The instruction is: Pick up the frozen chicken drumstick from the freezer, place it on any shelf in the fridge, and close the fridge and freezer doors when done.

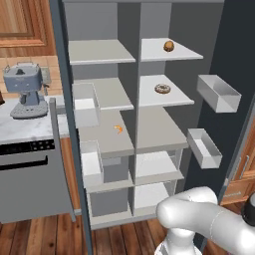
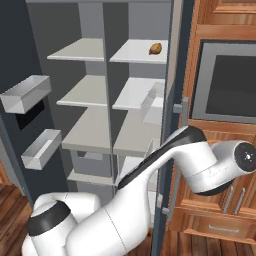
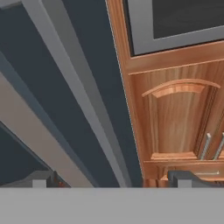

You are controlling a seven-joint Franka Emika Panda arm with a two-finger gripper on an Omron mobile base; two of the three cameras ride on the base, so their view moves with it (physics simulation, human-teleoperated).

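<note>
You had the drumstick (image 1: 169, 46) already on the top right shelf (image 1: 172, 54), both doors open, so closing was the step in hand. Your gripper (image 3: 109, 183) stood wide and empty beside the right-hand door (image 3: 94, 78). Next you needed to push that door shut. The fingertips were cut off low.

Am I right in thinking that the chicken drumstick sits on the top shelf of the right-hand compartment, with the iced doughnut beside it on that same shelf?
Not quite. In the left base view the chicken drumstick is on the top shelf of the right-hand compartment, but the iced doughnut lies one shelf lower, on the board beneath it.
</note>
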